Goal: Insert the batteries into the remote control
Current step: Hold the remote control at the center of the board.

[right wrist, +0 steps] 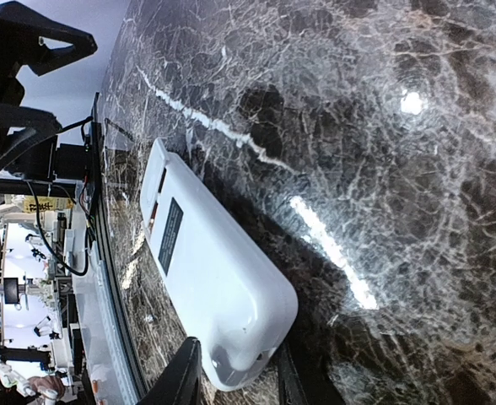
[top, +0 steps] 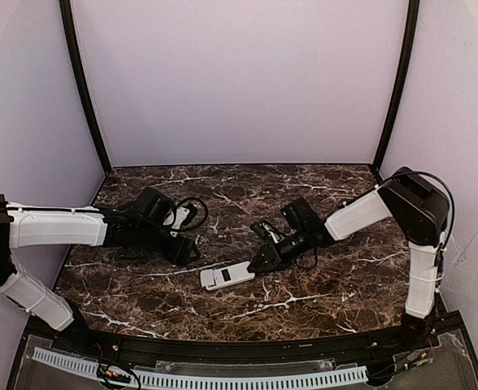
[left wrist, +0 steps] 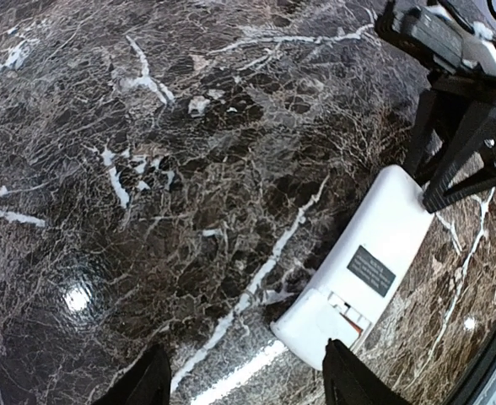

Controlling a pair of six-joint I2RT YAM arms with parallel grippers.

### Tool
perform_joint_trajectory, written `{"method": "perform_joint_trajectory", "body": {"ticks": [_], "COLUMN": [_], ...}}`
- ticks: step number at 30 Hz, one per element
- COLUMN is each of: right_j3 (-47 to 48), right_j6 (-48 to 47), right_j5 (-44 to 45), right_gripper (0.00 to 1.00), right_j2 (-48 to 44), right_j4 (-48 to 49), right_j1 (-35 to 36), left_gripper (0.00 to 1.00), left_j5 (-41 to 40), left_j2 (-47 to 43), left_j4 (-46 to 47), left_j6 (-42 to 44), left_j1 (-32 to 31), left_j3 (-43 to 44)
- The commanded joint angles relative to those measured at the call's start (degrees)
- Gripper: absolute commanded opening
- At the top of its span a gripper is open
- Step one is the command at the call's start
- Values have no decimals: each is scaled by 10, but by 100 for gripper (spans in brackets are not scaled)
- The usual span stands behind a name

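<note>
The remote control (top: pixel 227 276) lies back-up on the marble table, a white bar with a dark label (left wrist: pixel 371 270). At its left end sits a white cover panel (left wrist: pixel 320 325); an orange sliver (left wrist: pixel 355 319) shows in the gap beside it, and the batteries are otherwise hidden. My right gripper (top: pixel 257 263) is part open, low by the remote's right end. My left gripper (top: pixel 186 252) hovers open just left of the remote. In its own view (left wrist: pixel 244 384) the right fingertip (left wrist: pixel 349 380) stands by the cover end, with only table between the fingers.
Dark marble tabletop (top: pixel 304 301) with white walls on three sides and black corner posts (top: pixel 80 89). Cables loop near the left wrist (top: pixel 194 213). A perforated white rail (top: pixel 223 378) runs along the near edge.
</note>
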Motion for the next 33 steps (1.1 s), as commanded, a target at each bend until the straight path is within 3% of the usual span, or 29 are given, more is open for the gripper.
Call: {"method": "perform_joint_trajectory", "body": {"ticks": [1,17,24,33], "right_j3": [-16,-76,-62,32], "right_j6": [-2,-18,-108,-268], "right_j5": [-11,5,83,175], "right_gripper": [30,34,43,63], "right_j2": [-26,-82,-144,-161], "right_j4": [-12,-44,-115,-152], "right_j1": [18,41,41,60], "left_gripper": [62,58,57,56], "left_j5": [18,89,104,103], "left_j2": [-17,29,28,19], "left_j4": [43,104,118,136], "left_j6": [-59,-96,-109,-135], "left_j1": [23,46,45,46], "left_j3": [-23,-44,-59,-86]}}
